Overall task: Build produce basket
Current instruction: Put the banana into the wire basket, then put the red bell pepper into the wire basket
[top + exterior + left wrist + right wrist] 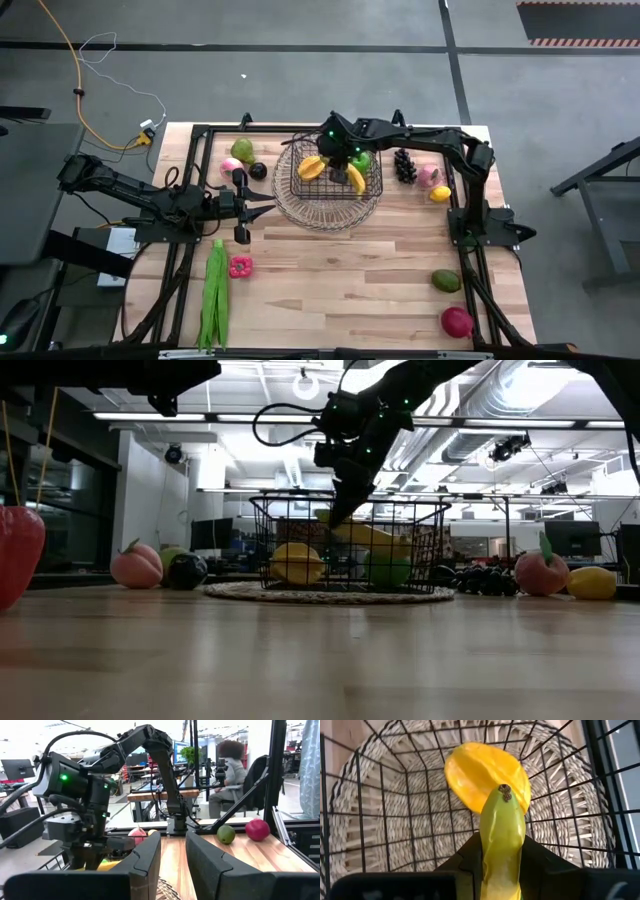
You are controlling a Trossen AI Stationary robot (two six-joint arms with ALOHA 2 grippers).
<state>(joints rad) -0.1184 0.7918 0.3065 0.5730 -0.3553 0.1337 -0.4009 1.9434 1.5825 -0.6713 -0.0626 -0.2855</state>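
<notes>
The wire basket (330, 190) stands on a round woven mat at the table's far middle; it also shows in the low view (262, 550). Inside lie a yellow-orange fruit (485, 772) and a green fruit (390, 570). My right gripper (345, 165) reaches down into the basket and is shut on the yellow-green banana (502, 835). My left gripper (265, 208) is open and empty, level just left of the basket; its fingers show in the left wrist view (172, 855). Long green pods (215, 295) and a pink piece (240, 266) lie at the near left. My right gripper pinches the banana between its two fingers, partway along its length (502, 857). The banana lies along the fingers, and its dark-tipped end (505, 792) sticks out past them. The fingers slant down from above into the basket (340, 510). The banana points toward the yellow-orange fruit.
A peach (231, 167), a dark fruit (258, 171) and a green pear (243, 150) lie left of the basket. Grapes (404, 165), a pink fruit (428, 177) and a lemon (440, 194) lie right of it. A green fruit (446, 281) and a red apple (456, 322) lie near right.
</notes>
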